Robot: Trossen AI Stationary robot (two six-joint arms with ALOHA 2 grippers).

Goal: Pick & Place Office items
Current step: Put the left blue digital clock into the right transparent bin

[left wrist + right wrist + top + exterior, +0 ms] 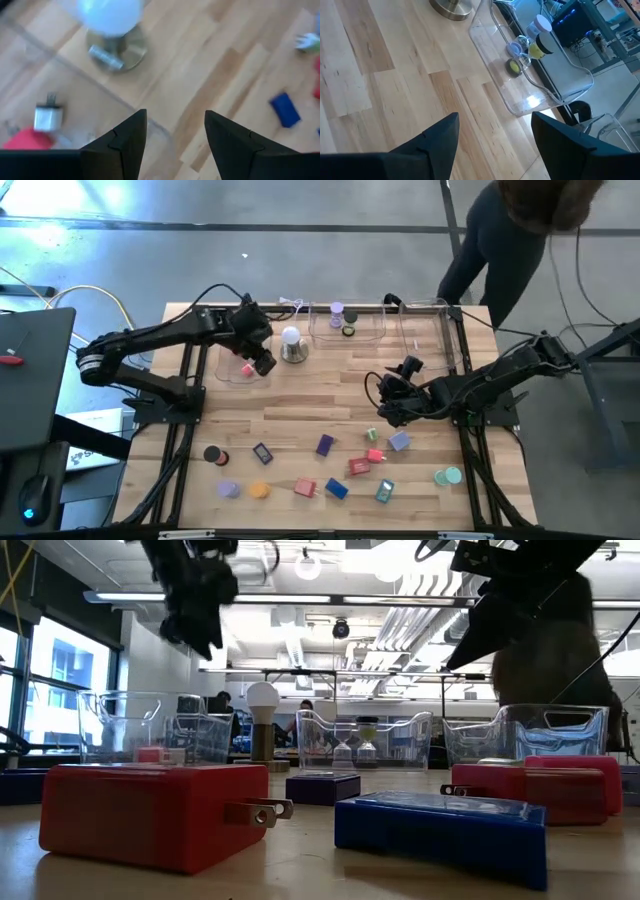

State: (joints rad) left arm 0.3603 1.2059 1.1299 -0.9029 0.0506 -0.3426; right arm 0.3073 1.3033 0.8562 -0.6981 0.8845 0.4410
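My left gripper (262, 363) hangs open over the left clear tray (228, 370); nothing is between its fingers (175, 115). In that tray lie a red block (20, 141) and a white plug piece (48, 118). My right gripper (385, 392) waits open above the bare middle of the table, also with nothing between its fingers (495, 117). The middle tray (350, 320) holds a lilac sand timer and a dark sand timer. Several office items lie along the near edge, among them a black sand timer, a purple block (325, 445) and a red block (140, 810).
A white dome on a metal base (291, 345) stands between the left and middle trays, close to my left gripper. A third clear tray (430, 330) sits at the far right. A person (520, 240) stands beyond the table's far right corner.
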